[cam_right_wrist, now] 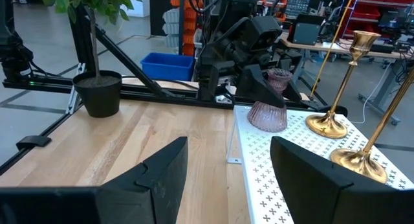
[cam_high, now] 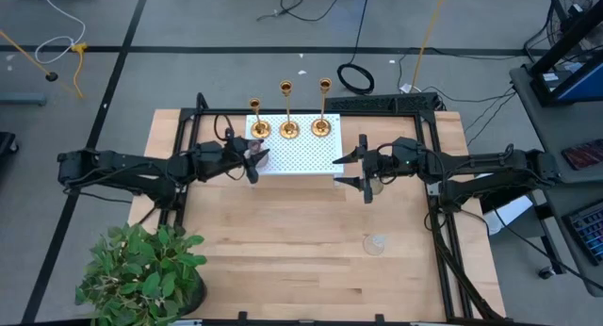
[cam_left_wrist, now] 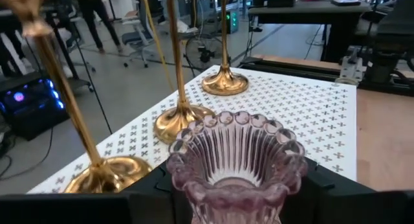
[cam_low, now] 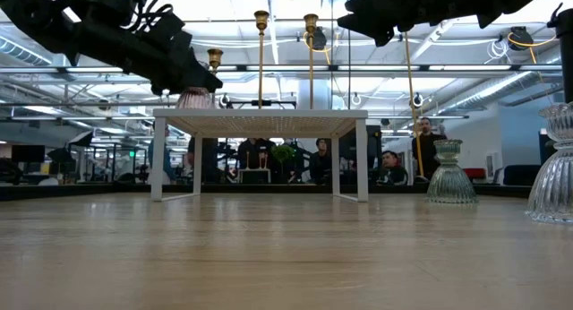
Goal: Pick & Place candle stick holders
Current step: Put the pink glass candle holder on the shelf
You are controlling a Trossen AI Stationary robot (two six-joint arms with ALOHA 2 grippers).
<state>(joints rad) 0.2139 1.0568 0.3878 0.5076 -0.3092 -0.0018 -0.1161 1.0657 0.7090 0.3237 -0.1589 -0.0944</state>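
Three gold holders [cam_high: 260, 128] [cam_high: 290, 128] [cam_high: 321, 126] stand on their round bases along the far edge of a white perforated platform [cam_high: 301, 154]. My left gripper [cam_high: 252, 162] is shut on the pink glass holder [cam_right_wrist: 268, 107] over the platform's near left corner. My right gripper [cam_high: 363, 168] is open and empty beside the platform's right edge. The greenish glass holder [cam_low: 448, 173] stands on the table close to it. The clear glass holder [cam_high: 376, 243] stands nearer the table's near edge. My left gripper pinches the pink holder between its two fingers [cam_right_wrist: 255, 88], at the narrow neck [cam_right_wrist: 277, 92] below the scalloped cup [cam_left_wrist: 236, 143]. The fingers come level from the table's left. The holder stands upright, its wide base [cam_right_wrist: 267, 118] at the platform's top; touching or just above, I cannot tell.
A potted plant [cam_high: 141, 269] stands at the table's near left corner. A black frame [cam_high: 433, 128] runs round the table. Bare wood [cam_high: 283, 241] lies between the platform and the near edge. People sit in the room behind the table [cam_low: 389, 167].
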